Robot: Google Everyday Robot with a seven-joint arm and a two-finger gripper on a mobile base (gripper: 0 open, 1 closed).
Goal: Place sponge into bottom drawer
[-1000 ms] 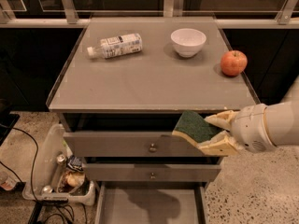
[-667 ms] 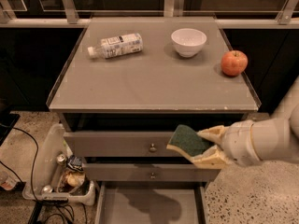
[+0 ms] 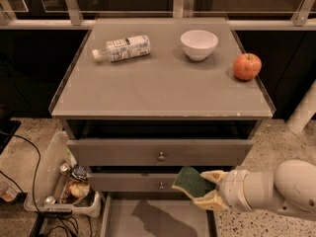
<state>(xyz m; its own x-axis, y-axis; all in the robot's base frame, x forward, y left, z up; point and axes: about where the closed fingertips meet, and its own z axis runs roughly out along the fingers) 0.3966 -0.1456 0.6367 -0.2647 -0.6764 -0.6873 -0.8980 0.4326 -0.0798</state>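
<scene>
My gripper comes in from the right at the bottom and is shut on the sponge, whose dark green top faces up with yellow foam showing below. It hangs in front of the middle knobbed drawer, just above the open bottom drawer, a wide shallow grey tray pulled out at the lower edge. The gripper's shadow lies on the drawer floor.
On the grey cabinet top lie a plastic bottle, a white bowl and a red apple. A clear bin of clutter and cables stand on the floor at the left. The top drawer is slightly ajar.
My gripper has moved down and to the left with the sponge, from level with the top drawer to just above the open bottom drawer.
</scene>
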